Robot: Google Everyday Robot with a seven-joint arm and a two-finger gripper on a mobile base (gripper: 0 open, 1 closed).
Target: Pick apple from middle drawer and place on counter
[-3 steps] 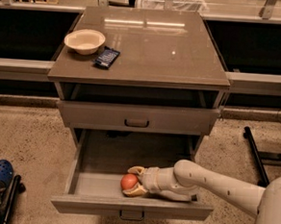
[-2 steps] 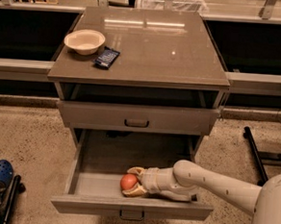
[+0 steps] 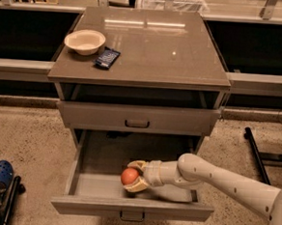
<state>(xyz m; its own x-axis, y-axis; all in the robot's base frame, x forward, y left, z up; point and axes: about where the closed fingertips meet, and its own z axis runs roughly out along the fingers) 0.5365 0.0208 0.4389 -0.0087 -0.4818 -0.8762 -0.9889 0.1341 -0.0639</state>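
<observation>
Though still inside the middle drawer (image 3: 94, 187), gripper (image 3: 135, 176) tight around the apple (image 3: 128, 177), slightly higher than before

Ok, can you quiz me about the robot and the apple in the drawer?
1. Where is the apple? A) on the counter B) in the open middle drawer C) on the floor
2. True or false: a cream bowl and a dark packet sit on the counter.
3. Fill in: the gripper, inside the drawer, is shut on the ____.
Key: 1 B; 2 true; 3 apple.
</observation>
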